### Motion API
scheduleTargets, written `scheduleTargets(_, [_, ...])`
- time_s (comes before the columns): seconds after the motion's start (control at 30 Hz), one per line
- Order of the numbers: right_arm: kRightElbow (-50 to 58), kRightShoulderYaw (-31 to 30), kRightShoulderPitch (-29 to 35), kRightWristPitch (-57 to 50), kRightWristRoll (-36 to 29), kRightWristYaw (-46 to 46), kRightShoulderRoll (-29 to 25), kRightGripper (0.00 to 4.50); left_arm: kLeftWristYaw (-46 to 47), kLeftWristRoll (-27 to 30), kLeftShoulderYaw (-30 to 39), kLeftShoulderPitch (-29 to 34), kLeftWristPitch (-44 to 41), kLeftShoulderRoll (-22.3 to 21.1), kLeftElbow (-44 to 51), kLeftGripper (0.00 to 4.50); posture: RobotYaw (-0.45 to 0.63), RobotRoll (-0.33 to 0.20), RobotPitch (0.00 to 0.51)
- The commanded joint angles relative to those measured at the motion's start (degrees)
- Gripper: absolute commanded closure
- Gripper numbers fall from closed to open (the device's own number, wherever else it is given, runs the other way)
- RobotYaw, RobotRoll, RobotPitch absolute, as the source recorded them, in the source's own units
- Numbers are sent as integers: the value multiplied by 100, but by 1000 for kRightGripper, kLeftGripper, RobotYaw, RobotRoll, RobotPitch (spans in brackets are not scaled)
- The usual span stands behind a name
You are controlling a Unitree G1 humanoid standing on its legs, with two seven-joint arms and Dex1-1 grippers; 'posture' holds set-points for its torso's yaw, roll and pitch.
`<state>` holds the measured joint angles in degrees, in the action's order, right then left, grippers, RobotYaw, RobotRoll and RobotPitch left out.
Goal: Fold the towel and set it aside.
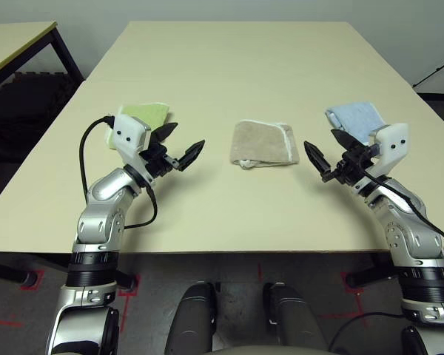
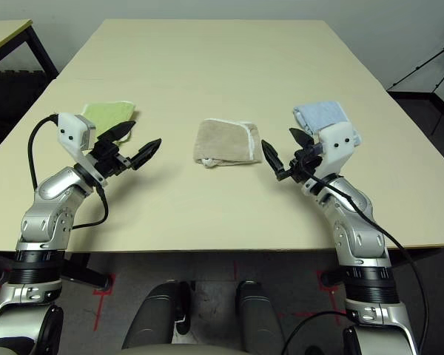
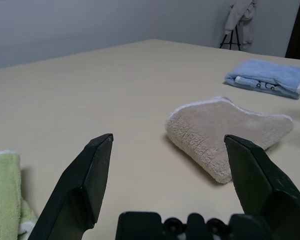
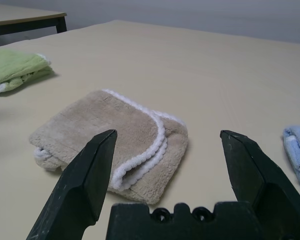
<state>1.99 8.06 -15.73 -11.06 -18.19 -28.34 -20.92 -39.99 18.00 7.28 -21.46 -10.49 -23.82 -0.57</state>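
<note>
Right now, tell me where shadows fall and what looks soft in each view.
Left eye view: even light, faint shadow under the beige towel. Left wrist view: the open left end effector looms close and soft-edged. Right wrist view: the lime-green towel behind casts a soft shadow on the table.
</note>
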Motion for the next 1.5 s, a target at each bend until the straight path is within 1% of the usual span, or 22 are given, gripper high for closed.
scheduleTargets(0.03, [113, 95, 133, -176, -147, -159, -150, 31, -1108, 139, -356, 391, 364, -456, 196, 0, 107, 0, 96])
scheduleTargets(0.07, [128, 94, 149, -199, -169, -180, -171, 31, -1279, 156, -403, 429, 441, -531, 192, 0, 107, 0, 96])
scheduleTargets(0.1, [322, 97, 312, -400, -308, -221, -197, 31, -1560, 141, -465, 342, 636, -639, 30, 0, 87, 0, 108])
scheduleTargets(0.17, [631, 119, 559, -730, -519, -252, -234, 31, -1985, 130, -551, 220, 926, -782, -189, 0, 85, 0, 111])
scheduleTargets(0.27, [914, 177, 755, -1061, -682, -226, -281, 31, -2292, 161, -585, 140, 1127, -856, -319, 0, 81, 0, 116])
scheduleTargets(0.47, [1197, 243, 928, -1347, -897, -250, -304, 31, -2470, 173, -592, -118, 1271, -839, -521, 0, 80, 0, 125])
scheduleTargets(0.8, [1364, 467, 1062, -1870, -1346, -3, -274, 31, -2576, 187, -569, -513, 1117, -922, -865, 0, 77, 0, 132])
scheduleTargets(0.9, [1458, 622, 1107, -2218, -1599, 249, -180, 31, -2582, 155, -586, -611, 1101, -936, -975, 0, 72, 0, 134])
scheduleTargets(1.03, [1512, 884, 1173, -2954, -2187, 811, 183, 31, -2563, 126, -618, -660, 1095, -913, -1018, 0, 72, 0, 134])
scheduleTargets(1.13, [1463, 957, 1152, -3363, -2407, 1157, 395, 31, -2553, 111, -644, -646, 1059, -907, -992, 0, 72, 0, 134])
scheduleTargets(1.33, [1217, 1370, 765, -4169, -3190, 2066, 932, 31, -2544, 104, -645, -679, 986, -939, -970, 0, 76, 0, 138])
scheduleTargets(1.5, [1066, 1483, 492, -4399, -3450, 2403, 1078, 31, -2563, 97, -642, -709, 952, -969, -976, 0, 79, 0, 139])
